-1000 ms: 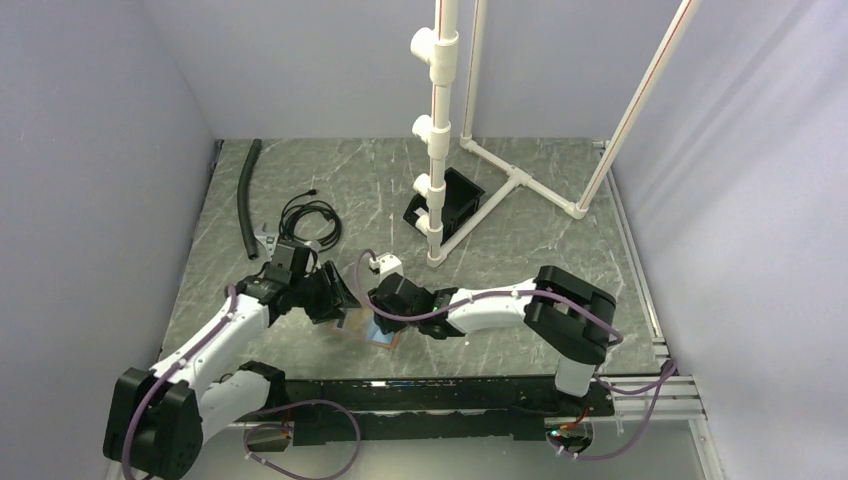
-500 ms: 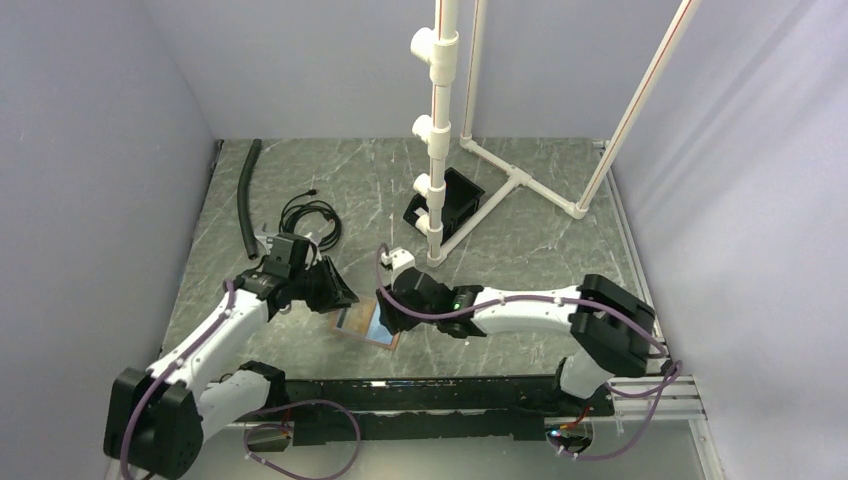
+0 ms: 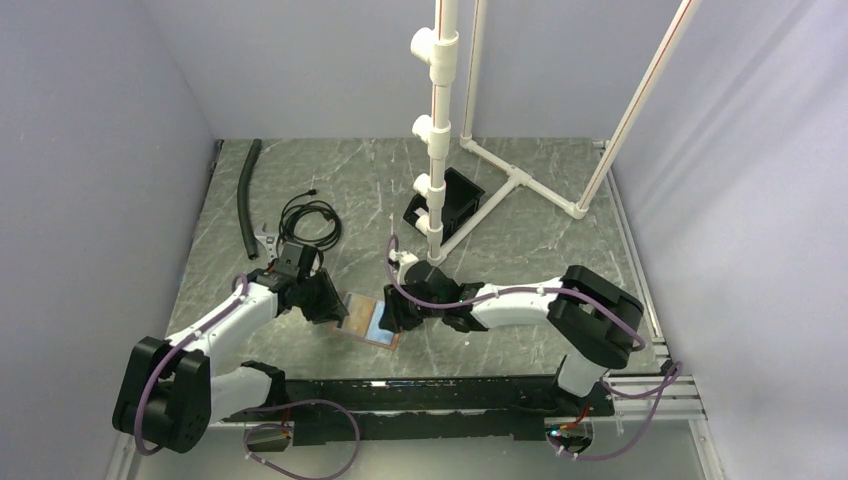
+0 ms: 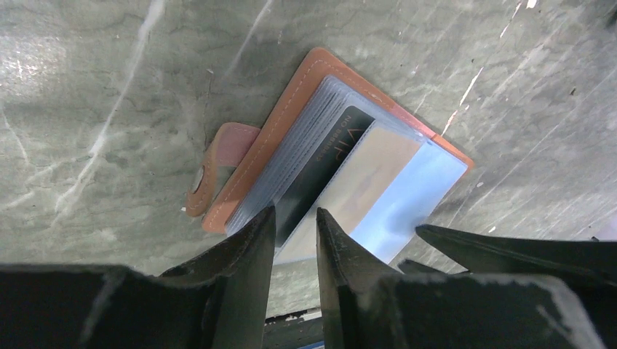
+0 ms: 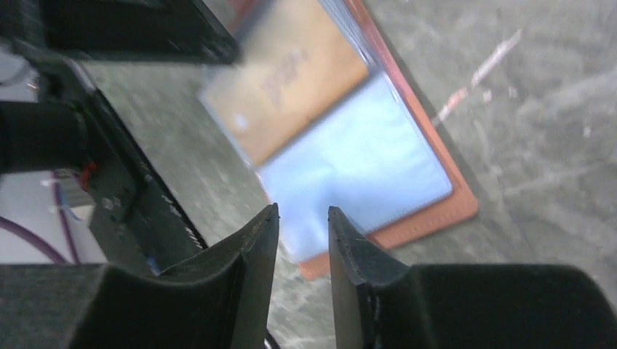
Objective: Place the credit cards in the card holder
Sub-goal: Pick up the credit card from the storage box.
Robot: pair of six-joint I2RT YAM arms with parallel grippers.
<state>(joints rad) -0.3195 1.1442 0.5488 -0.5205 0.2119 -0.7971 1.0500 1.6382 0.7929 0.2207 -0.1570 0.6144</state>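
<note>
The card holder (image 3: 362, 322) lies open on the grey table, tan-brown leather with a snap tab (image 4: 218, 163) and glossy sleeves. On its sleeves I see a black card (image 4: 324, 163), a tan card (image 4: 364, 182) and a light blue card (image 4: 426, 200); this last one lies within the leather edge (image 5: 436, 218). Whether the light blue card (image 5: 356, 156) is inside a sleeve I cannot tell. My left gripper (image 3: 330, 303) hovers over the holder's left side, jaws narrowly open (image 4: 295, 212), nothing between them. My right gripper (image 3: 390, 315) is over the right side, also open and empty (image 5: 302, 211).
A black open-topped box (image 3: 445, 200) stands behind a white pipe frame (image 3: 437, 130) at the back. A coiled black cable (image 3: 310, 218) and a black hose (image 3: 245, 195) lie at the back left. The arms' base rail (image 3: 430, 385) runs just in front of the holder.
My left gripper's jaws have narrowed and it has dropped slightly toward the holder's left edge. The right gripper has shifted right, away from the blue card. The holder has stayed in place.
</note>
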